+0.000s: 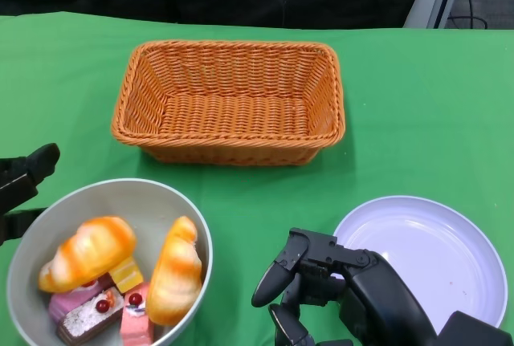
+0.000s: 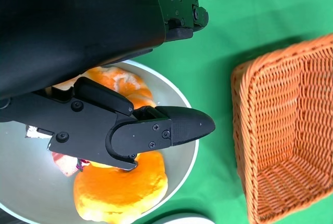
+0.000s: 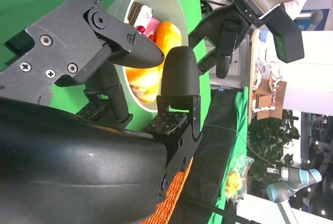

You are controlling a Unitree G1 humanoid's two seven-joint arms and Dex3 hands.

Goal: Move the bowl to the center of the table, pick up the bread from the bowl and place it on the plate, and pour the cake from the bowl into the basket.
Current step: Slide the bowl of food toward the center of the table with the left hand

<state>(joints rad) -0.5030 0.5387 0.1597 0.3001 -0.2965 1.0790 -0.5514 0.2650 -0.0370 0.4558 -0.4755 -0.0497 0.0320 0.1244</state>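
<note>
green table (image 1: pixel 418 121): one bowl (image 1: pixel 120 193), two breads (image 1: pixel 88 251), one basket (image 1: pixel 229 101)

Open green table (image 1: pixel 401 121) is left between basket (image 1: pixel 229 101), bowl (image 1: pixel 120 201) and plate (image 1: pixel 422 254); these three leave a passage.

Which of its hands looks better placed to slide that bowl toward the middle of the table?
Probably the left hand: it sits open right beside the bowl at its outer rim. The right hand is shut, and sits nearer the plate.
</note>
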